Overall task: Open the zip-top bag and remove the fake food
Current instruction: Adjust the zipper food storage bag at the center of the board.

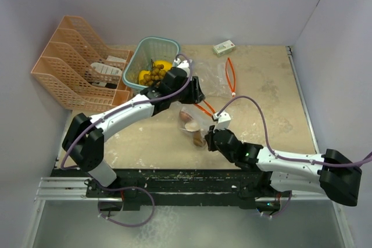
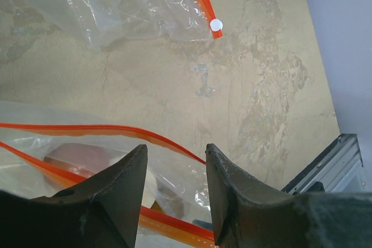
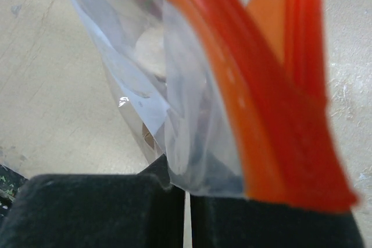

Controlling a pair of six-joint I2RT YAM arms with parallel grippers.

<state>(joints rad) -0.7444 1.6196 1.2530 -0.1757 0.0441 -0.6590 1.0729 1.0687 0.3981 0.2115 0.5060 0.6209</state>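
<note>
The bench is beige and blotchy, with pale walls on three sides. The bag lies in the middle, its orange zip edge running slantwise from back left to front right, between the two end effectors. Beige and brown food sits inside. Yellow fruit and grapes are in the green basket. The left end effector hangs over the zip with fingers apart. The right end effector is clamped on the bag's edge
</note>
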